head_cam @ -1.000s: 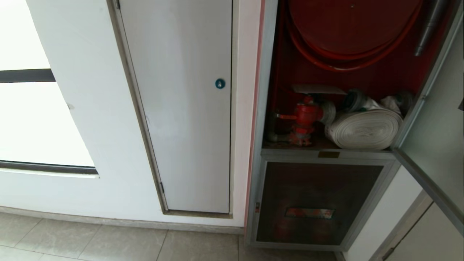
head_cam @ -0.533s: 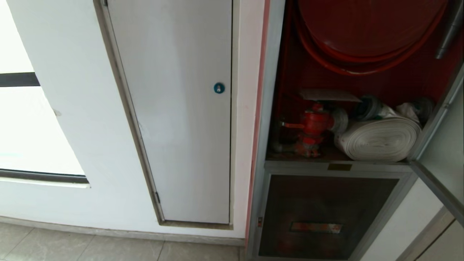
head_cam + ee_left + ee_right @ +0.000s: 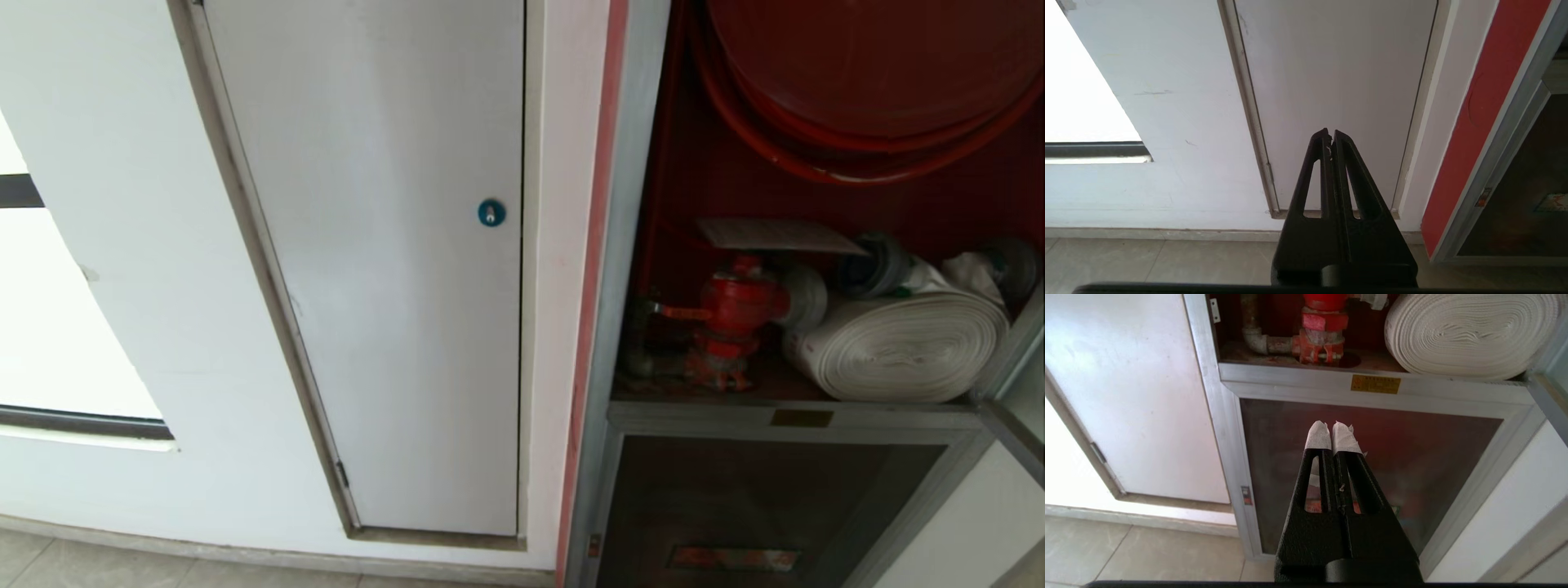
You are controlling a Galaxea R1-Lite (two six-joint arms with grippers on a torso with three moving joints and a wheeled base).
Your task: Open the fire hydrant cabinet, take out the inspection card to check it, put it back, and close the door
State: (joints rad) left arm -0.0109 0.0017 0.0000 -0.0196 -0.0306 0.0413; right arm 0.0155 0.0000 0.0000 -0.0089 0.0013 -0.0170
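My right gripper (image 3: 1332,430) hangs free with its white-wrapped fingertips pressed together, holding nothing. Straight beyond it is the smaller dark panel (image 3: 1372,457) in the lower part of the tall silver-framed, red-lined fire hydrant cabinet (image 3: 645,245). Above and past my tips, on the cabinet's shelf, stand the red valve (image 3: 1323,322) and, just beside it, the white rolled hose (image 3: 1461,335); a small yellow plate (image 3: 1375,384) sits on the silver rail under them.

The thin white inspection card (image 3: 775,235) lies flat on top of the red valve inside the cabinet, well above my right gripper and apart from it. Over it curves the big red hose reel (image 3: 882,73). The silver-framed door (image 3: 1012,408) stands swung open off to the right of my right gripper, only its edge showing.

My left gripper (image 3: 1331,136) is also closed and empty, pointing at the plain white panel (image 3: 1339,81) with the blue round lock (image 3: 491,212), beside the cabinet's frame. Grey floor tiles (image 3: 1167,261) lie below both grippers.
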